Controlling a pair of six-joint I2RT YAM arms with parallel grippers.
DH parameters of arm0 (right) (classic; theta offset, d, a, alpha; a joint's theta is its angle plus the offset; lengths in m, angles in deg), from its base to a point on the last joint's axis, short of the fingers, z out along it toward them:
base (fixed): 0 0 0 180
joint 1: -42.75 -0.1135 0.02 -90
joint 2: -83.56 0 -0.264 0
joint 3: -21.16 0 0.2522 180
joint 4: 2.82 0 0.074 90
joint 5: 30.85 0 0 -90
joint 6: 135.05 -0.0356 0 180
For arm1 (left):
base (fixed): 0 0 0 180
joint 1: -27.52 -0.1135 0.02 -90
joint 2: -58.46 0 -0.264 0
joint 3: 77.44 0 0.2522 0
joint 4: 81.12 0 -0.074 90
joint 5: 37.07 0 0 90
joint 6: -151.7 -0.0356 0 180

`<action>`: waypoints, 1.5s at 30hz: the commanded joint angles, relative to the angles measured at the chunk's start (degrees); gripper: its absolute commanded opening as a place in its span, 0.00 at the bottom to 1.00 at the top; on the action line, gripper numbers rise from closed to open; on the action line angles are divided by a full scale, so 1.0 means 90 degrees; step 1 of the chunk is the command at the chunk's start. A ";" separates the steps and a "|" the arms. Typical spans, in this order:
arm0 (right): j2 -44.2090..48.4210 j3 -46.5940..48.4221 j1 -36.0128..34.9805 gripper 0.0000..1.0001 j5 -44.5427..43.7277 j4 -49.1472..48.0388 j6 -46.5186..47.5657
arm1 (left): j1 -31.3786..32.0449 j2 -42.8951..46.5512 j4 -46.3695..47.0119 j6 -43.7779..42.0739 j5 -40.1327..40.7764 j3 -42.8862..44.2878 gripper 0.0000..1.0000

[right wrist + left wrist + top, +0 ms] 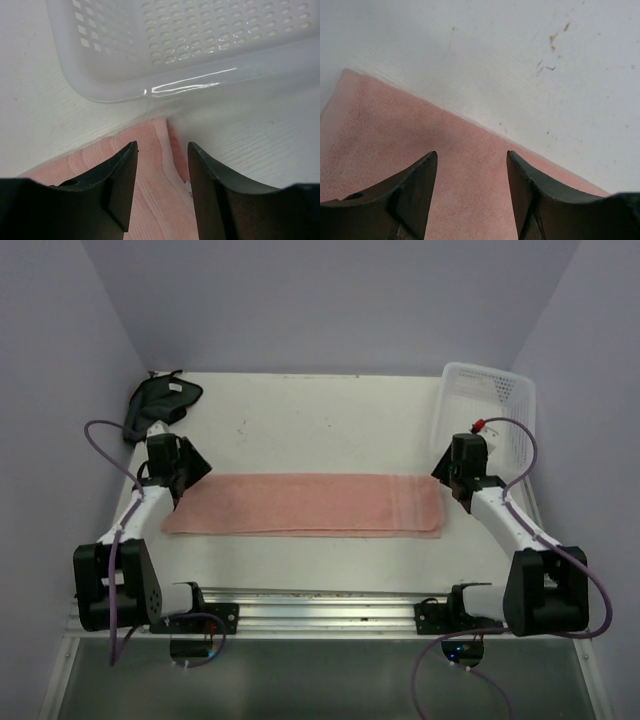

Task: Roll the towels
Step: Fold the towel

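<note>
The salmon-pink towel (310, 505) lies folded into a long flat strip across the middle of the table. My left gripper (178, 480) hangs over its left end, open, with pink towel (470, 190) between the fingers. My right gripper (458, 483) hangs over the towel's right end, open, above the towel's corner (162, 170). The blackish cloth (160, 403) lies crumpled at the back left corner, its white tag showing.
A white perforated plastic basket (490, 410) stands at the back right, close behind my right gripper; its rim (200, 85) fills the top of the right wrist view. Small brown stains (552, 42) mark the white table beyond the towel.
</note>
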State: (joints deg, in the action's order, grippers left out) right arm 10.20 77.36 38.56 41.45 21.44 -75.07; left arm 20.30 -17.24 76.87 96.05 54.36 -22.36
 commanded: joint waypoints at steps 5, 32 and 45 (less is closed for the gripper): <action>0.0593 -0.0047 -0.0013 0.50 0.0881 0.0707 0.0074 | 0.0119 0.0979 -0.0049 -0.0632 -0.0510 0.0623 0.66; -0.0266 -0.0448 -0.0013 0.51 0.0882 0.1529 0.0045 | 0.1398 0.2630 -0.0518 -0.2078 -0.0228 0.0497 0.82; -0.0726 -0.0194 0.0064 0.20 0.0794 0.1655 0.0103 | 0.1457 0.2806 -0.0548 -0.2117 -0.0188 0.0438 0.84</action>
State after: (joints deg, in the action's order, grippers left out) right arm 4.54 73.60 38.63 49.45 35.47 -74.33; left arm 32.93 7.11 71.93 78.54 51.96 -17.68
